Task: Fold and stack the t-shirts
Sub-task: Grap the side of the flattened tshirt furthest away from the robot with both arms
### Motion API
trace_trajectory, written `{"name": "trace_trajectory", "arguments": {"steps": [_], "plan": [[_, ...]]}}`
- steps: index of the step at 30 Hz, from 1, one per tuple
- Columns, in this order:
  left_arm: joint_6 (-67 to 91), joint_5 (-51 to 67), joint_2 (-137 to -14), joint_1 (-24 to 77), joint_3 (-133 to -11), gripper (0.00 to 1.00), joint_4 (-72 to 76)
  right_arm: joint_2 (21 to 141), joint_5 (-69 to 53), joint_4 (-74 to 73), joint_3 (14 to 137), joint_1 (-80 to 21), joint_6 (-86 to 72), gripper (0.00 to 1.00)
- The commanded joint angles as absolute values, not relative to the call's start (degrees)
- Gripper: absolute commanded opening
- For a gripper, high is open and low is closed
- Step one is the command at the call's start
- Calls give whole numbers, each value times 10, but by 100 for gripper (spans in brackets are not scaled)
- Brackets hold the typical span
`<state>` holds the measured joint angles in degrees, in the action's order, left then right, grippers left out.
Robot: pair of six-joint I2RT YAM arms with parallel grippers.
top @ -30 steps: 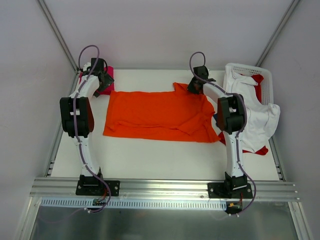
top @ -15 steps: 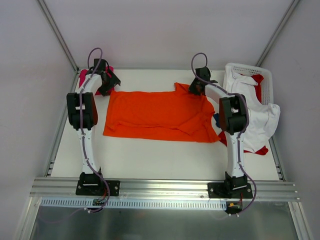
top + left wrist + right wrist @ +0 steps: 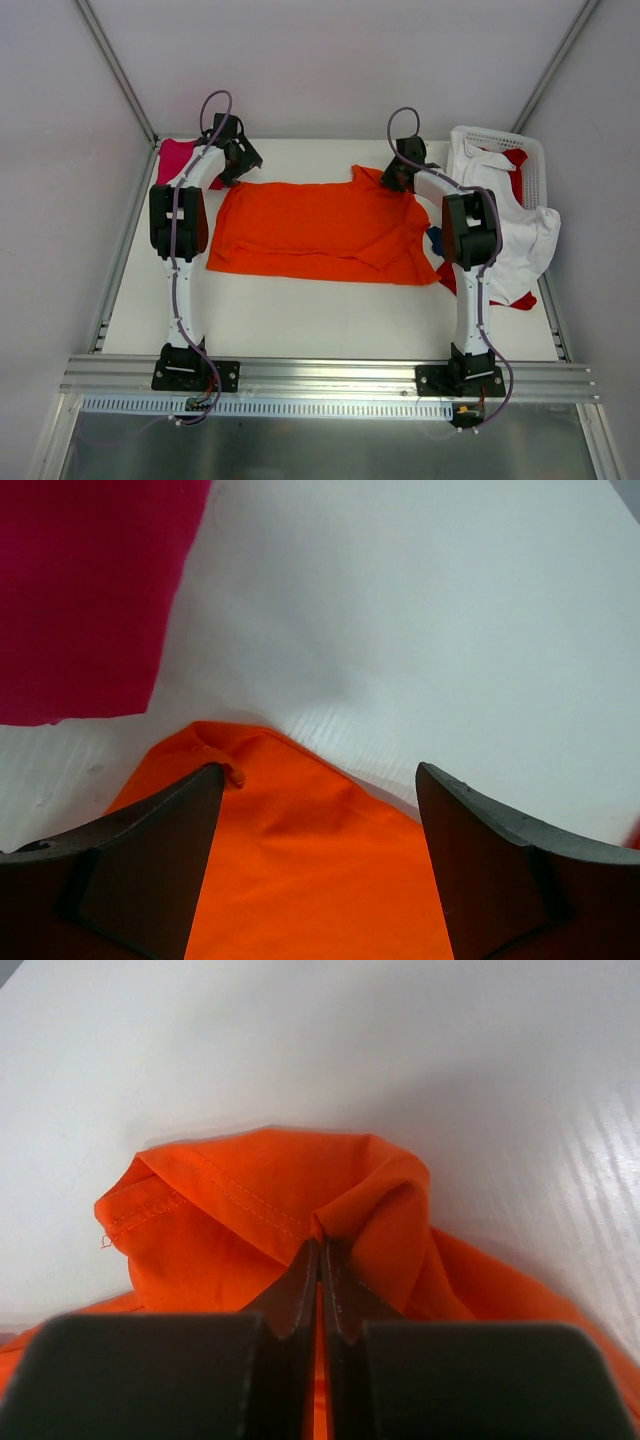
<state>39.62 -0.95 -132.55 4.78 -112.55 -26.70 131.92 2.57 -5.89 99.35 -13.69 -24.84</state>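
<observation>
White table: right end effector clamps orange t-shirt, left end effector gapes, pink t-shirt partly hidden

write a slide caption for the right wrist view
Right gripper pinched shut on a bunched edge of the orange t-shirt, which lies on the white table.

— What is surrounding the bench?
— Pale walls are closing it in on three sides, with metal struts running up the corners.
— And the near edge?
— An aluminium rail is running along it; soft light is falling evenly.
</observation>
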Motion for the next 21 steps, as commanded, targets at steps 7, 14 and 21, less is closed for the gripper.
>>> {"name": "trace_trajectory", "arguments": {"steps": [7,14,21], "plan": [[390,-114,-1276,55,-1107,79,-269,1293,26,-71,969,-119,-249,1],[402,-122,-1276,55,-1080,75,-269,1292,27,-69,961,-116,-250,1],[403,-126,-1283,55,-1071,49,-269,1296,23,-64,955,-115,-253,1]]}}
